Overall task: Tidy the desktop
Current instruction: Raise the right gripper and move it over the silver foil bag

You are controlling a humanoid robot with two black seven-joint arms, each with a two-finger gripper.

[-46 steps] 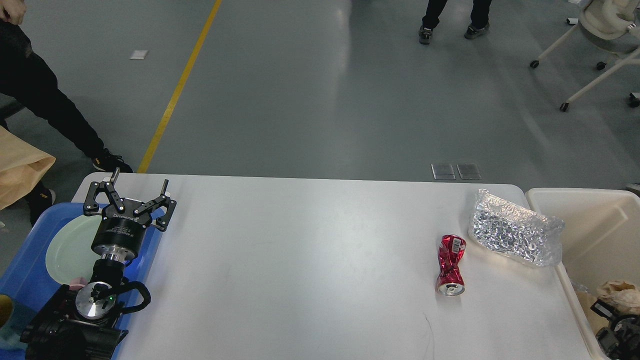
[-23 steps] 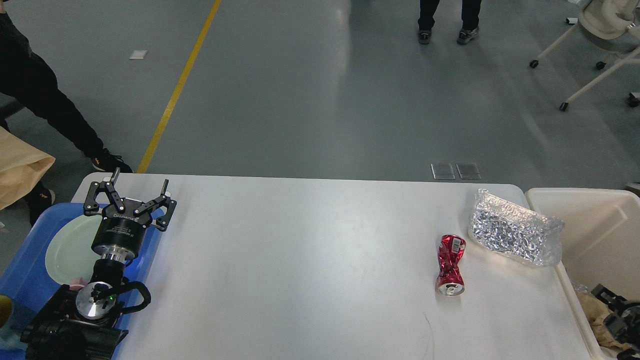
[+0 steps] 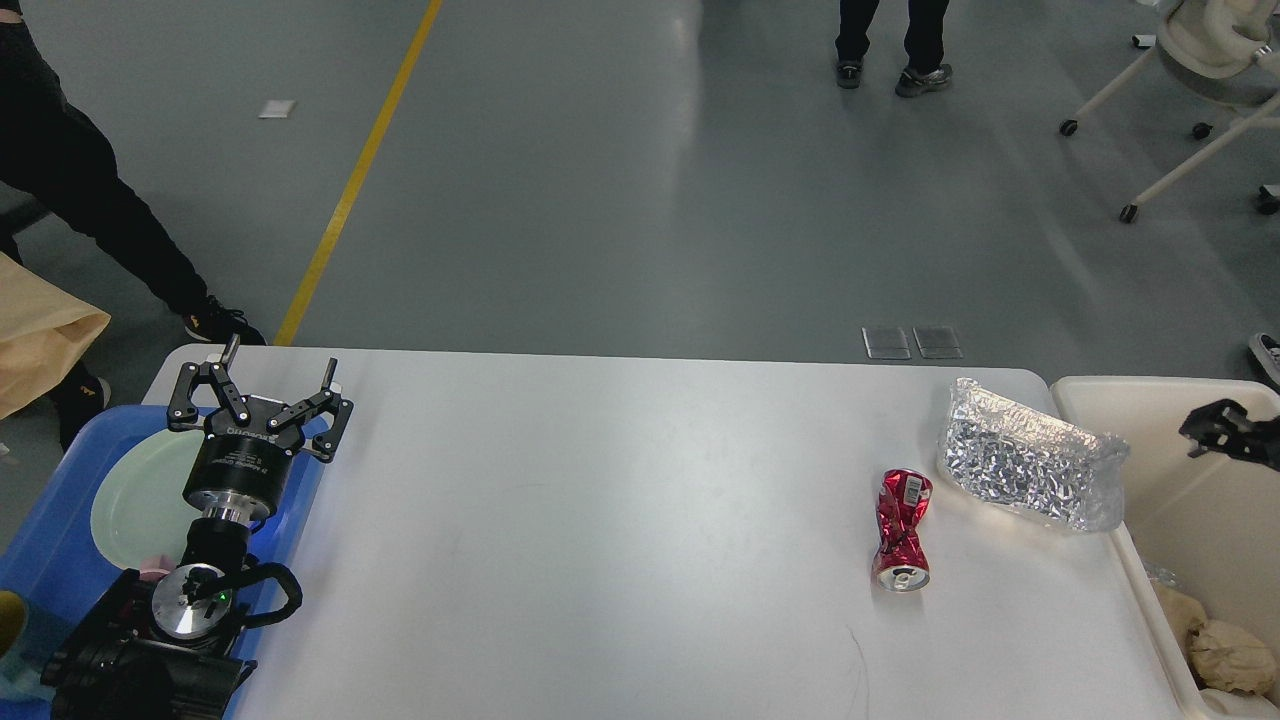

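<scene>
The white desktop (image 3: 620,520) holds a crushed red can (image 3: 902,530) and a crinkled silver foil bag (image 3: 1030,455) at its right side. My left gripper (image 3: 280,358) is open and empty, above the desktop's far left corner beside the blue tray (image 3: 50,560). My right gripper (image 3: 1222,428) shows only as a small dark part at the right edge, above the cream bin (image 3: 1190,480), right of the foil bag. Its fingers cannot be told apart.
The blue tray holds a pale green plate (image 3: 135,500). The cream bin holds crumpled brown paper (image 3: 1228,655). A brown paper bag (image 3: 40,335) hangs at the left edge. People's legs and a wheeled chair (image 3: 1200,60) stand on the floor beyond the table.
My right gripper has risen from low inside the cream bin to above its far part, leaving the crumpled brown paper in the bin. The left arm has not moved.
</scene>
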